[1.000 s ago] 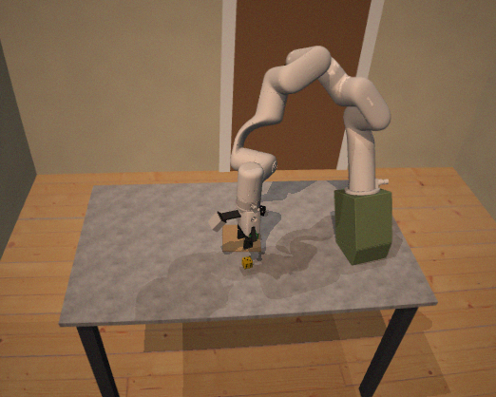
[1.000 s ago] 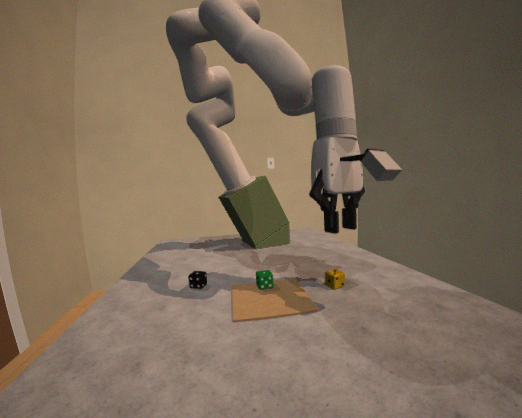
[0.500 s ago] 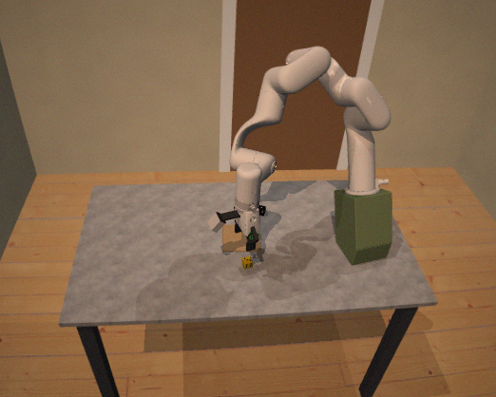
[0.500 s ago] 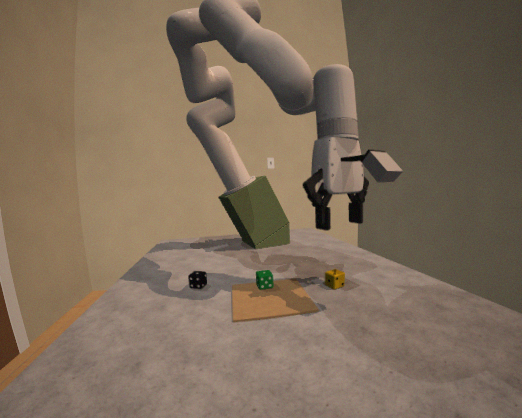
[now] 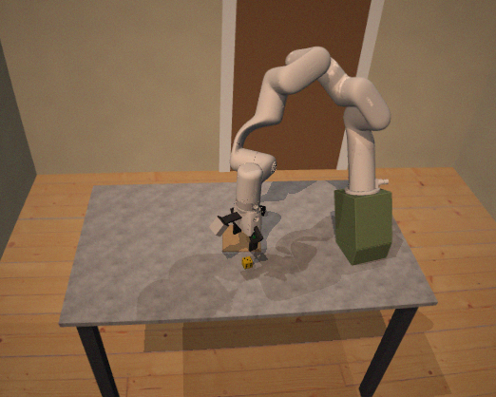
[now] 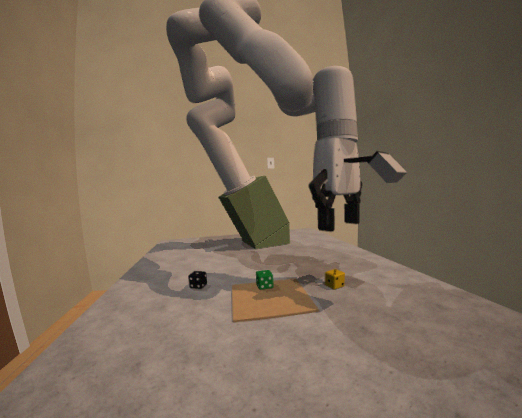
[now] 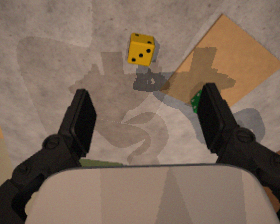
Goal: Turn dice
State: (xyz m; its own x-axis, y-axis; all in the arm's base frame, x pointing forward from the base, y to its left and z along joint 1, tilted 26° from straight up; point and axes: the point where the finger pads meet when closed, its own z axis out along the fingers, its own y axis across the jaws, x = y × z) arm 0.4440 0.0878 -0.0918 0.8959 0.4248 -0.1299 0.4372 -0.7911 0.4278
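Observation:
A tan mat (image 6: 273, 301) lies flat on the grey table; it also shows in the wrist view (image 7: 225, 60). A green die (image 6: 264, 279) sits on the mat's far edge, partly hidden behind a finger in the wrist view (image 7: 195, 102). A yellow die (image 6: 335, 279) lies on the table just off the mat's right corner, also seen in the top view (image 5: 247, 262) and in the wrist view (image 7: 141, 49). A black die (image 6: 197, 279) lies on the table left of the mat. My gripper (image 6: 338, 216) hangs open and empty well above the table, over the spot between the yellow die and the mat (image 7: 147, 120).
The arm's green base block (image 6: 255, 211) stands at the back of the table, behind the dice. The table's edges run left and right of the mat, well away from it.

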